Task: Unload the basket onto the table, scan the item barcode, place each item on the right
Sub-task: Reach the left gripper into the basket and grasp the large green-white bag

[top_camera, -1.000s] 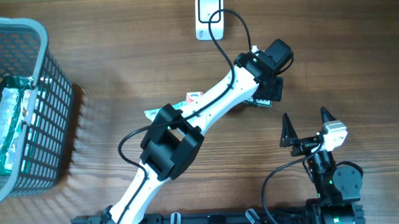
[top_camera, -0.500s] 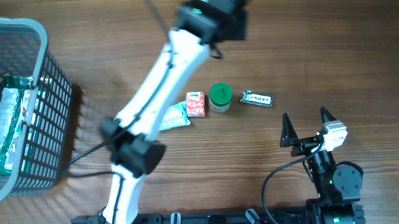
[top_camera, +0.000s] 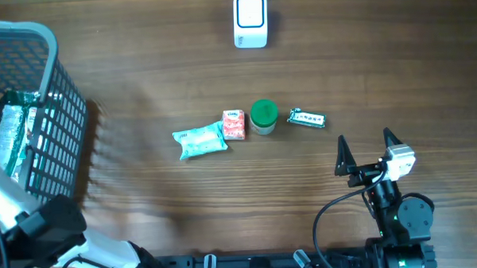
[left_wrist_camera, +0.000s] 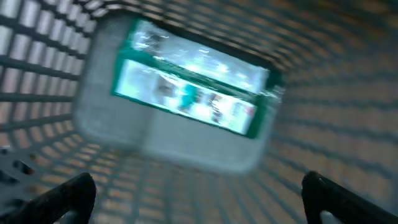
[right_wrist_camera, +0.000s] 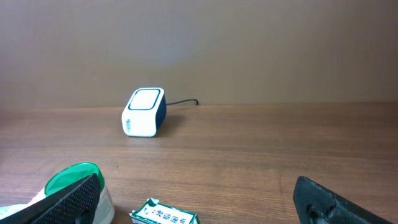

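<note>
Left pincer [left_wrist_camera: 199, 198], spread wide facing into the basket [left_wrist_camera: 37, 68], risks snagging mesh walls while reaching the green-white packet [left_wrist_camera: 193, 93].

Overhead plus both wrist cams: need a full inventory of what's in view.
scanner: 1, white, far edge of the table, centre, cabled
basket: 1, grey mesh, left edge
flat pack: 1, green and white, lying on the basket floor
pouch: 1, teal and white, left end of the mid-table row
carton: 1, red and white, right of the pouch
jar: 1, green lid, right of the carton
sachet: 1, green and white, right end of the row, apart from the jar
table: 1, brown wood
left gripper: 1, black, open, empty, pointing into the basket
right gripper: 1, black, open, empty, near edge, right
</note>
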You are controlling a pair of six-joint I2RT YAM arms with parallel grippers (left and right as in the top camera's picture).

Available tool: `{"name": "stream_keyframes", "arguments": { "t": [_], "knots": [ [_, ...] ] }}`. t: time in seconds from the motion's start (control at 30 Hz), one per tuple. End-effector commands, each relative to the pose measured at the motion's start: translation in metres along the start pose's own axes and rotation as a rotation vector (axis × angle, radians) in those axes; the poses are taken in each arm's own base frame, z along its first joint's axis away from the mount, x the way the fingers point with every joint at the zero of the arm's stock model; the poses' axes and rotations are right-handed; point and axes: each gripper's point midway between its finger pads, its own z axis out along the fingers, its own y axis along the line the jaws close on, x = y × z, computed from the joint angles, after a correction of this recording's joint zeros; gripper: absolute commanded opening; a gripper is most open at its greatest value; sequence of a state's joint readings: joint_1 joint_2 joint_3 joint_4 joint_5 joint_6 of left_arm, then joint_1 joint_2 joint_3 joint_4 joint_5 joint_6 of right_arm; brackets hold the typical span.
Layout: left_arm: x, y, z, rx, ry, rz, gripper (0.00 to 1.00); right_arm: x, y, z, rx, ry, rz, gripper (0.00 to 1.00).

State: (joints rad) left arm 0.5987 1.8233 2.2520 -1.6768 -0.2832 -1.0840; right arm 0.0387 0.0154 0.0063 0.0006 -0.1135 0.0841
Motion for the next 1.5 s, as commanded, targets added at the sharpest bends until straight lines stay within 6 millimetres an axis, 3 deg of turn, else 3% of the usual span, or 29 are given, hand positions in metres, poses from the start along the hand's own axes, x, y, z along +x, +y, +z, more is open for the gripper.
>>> {"name": "stream_keyframes", "arguments": {
  "t": [0.0,0.17,0.3,0.5,0.67,0.83,0.97,1.0,1.03,1.1,1.2,1.3,1.4,1.43,1.47],
  "knots": [
    [0.005,0.037,0.059,-0.205,0.045,-0.035,1.00,-0.003,-0.001,0.000,0.006,-0.012,-0.007,1.00],
    [0.038,0.063,0.144,-0.317,0.095,-0.016,1.00,-0.003,-0.001,0.000,0.006,-0.012,-0.007,1.00],
    [0.050,0.061,0.196,-0.256,0.065,-0.041,1.00,-0.003,-0.001,0.000,0.006,-0.012,-0.007,1.00],
    [0.037,0.049,0.216,-0.165,0.017,-0.094,1.00,-0.003,-0.001,0.000,0.005,-0.012,-0.007,1.00],
    [0.024,0.056,0.229,-0.166,0.021,-0.154,1.00,-0.002,-0.001,0.000,0.006,-0.012,-0.006,1.00],
    [0.042,0.074,0.271,-0.258,0.119,-0.162,1.00,-0.003,-0.001,0.000,0.006,-0.012,-0.007,1.00],
    [0.068,0.104,0.308,-0.391,0.225,-0.142,1.00,-0.003,-0.001,0.000,0.006,-0.012,-0.007,1.00],
    [0.075,0.112,0.315,-0.419,0.253,-0.095,0.60,-0.003,-0.001,0.000,0.006,-0.012,-0.006,1.00],
    [0.079,0.115,0.320,-0.428,0.274,-0.051,0.04,-0.003,-0.001,0.000,0.006,-0.012,-0.007,1.00],
    [0.082,0.114,0.323,-0.421,0.285,0.002,0.04,-0.003,-0.001,0.000,0.006,-0.012,-0.007,1.00],
    [0.068,0.088,0.306,-0.308,0.283,0.051,0.04,-0.003,-0.001,0.000,0.006,-0.012,-0.007,1.00],
    [0.037,0.028,0.247,-0.042,0.268,0.103,0.04,-0.003,-0.001,0.000,0.006,-0.012,-0.007,1.00],
    [-0.001,-0.018,0.143,0.243,0.171,0.074,0.04,-0.003,-0.001,0.000,0.005,-0.012,-0.006,1.00],
    [-0.016,-0.026,0.101,0.337,0.106,0.063,0.04,-0.003,-0.001,0.000,0.006,-0.012,-0.007,1.00],
    [-0.026,-0.028,0.073,0.396,0.057,0.059,0.04,-0.003,-0.001,0.000,0.006,-0.012,-0.007,1.00]
  ]
}}
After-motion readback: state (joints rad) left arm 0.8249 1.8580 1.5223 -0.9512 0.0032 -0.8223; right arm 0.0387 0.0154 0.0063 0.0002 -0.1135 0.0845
